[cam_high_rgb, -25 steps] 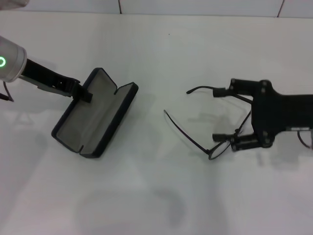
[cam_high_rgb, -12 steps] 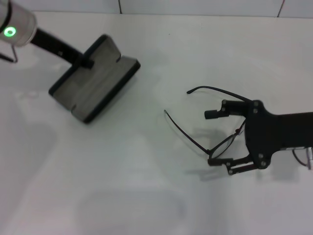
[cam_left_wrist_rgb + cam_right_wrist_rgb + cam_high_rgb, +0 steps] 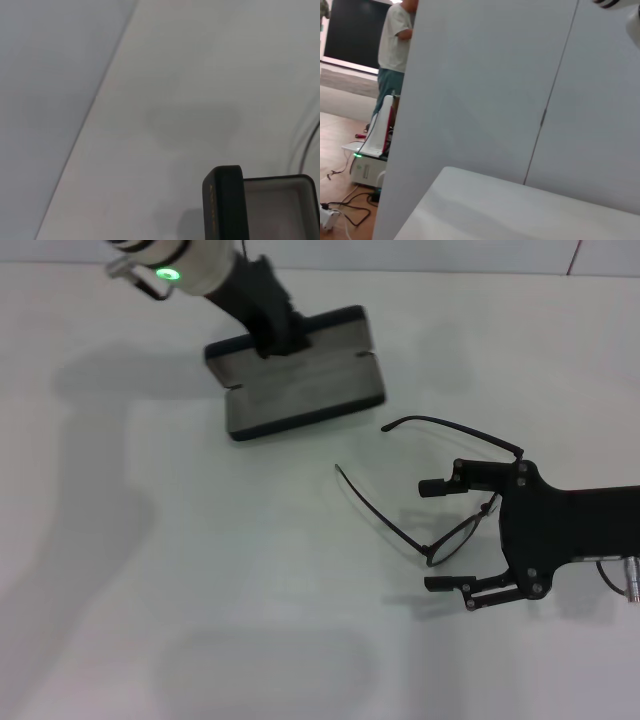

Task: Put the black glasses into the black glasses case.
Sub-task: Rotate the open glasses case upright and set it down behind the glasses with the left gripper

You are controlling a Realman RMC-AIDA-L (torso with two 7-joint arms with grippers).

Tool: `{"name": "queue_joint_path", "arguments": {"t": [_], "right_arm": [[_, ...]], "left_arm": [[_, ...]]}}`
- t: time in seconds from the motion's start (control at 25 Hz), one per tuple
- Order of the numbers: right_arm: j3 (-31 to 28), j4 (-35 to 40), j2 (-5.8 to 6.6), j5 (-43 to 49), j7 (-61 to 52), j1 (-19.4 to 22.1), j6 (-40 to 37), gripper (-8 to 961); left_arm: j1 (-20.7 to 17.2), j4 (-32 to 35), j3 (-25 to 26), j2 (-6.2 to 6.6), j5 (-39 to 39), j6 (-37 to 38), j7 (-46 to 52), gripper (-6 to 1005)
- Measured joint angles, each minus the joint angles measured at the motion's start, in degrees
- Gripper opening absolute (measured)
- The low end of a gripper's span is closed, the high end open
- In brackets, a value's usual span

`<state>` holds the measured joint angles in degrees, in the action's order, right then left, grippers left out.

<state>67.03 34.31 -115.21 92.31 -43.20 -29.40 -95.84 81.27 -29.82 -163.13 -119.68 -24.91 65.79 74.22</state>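
The black glasses case [image 3: 305, 390] hangs open above the white table at the back middle, grey lining up. My left gripper [image 3: 281, 337] is shut on its far edge. The left wrist view shows the case's dark rim with orange lettering [image 3: 224, 206] and grey lining. The black glasses [image 3: 455, 538] lie on the table at the right, their temple arms reaching left. My right gripper [image 3: 441, 536] is open, with one finger on each side of the glasses' front. It does not grip them.
The white table [image 3: 200, 570] ends at a wall [image 3: 400, 252] at the back. The right wrist view shows white wall panels [image 3: 485, 90], a table corner and a person [image 3: 395, 45] standing far off.
My left arm has lifted the case and carried it right and toward the back, turning it. My right gripper has shifted toward me around the glasses, which have not moved.
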Motion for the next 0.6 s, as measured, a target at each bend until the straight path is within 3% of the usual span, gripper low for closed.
{"name": "queue_joint_path", "arguments": {"t": [0.4, 0.6], "right_arm": [[-2.26, 0.23, -0.01, -0.14, 0.03, 1.18, 0.05, 793], [-2.26, 0.23, 0.17, -0.16, 0.08, 1.17, 0.19, 792]], "left_arm": [[2.61, 4.01, 0.07, -0.37, -0.52, -0.69, -2.44, 252], [3.0, 5.43, 0.06, -0.57, -4.26, -4.85, 0.18, 261]]}}
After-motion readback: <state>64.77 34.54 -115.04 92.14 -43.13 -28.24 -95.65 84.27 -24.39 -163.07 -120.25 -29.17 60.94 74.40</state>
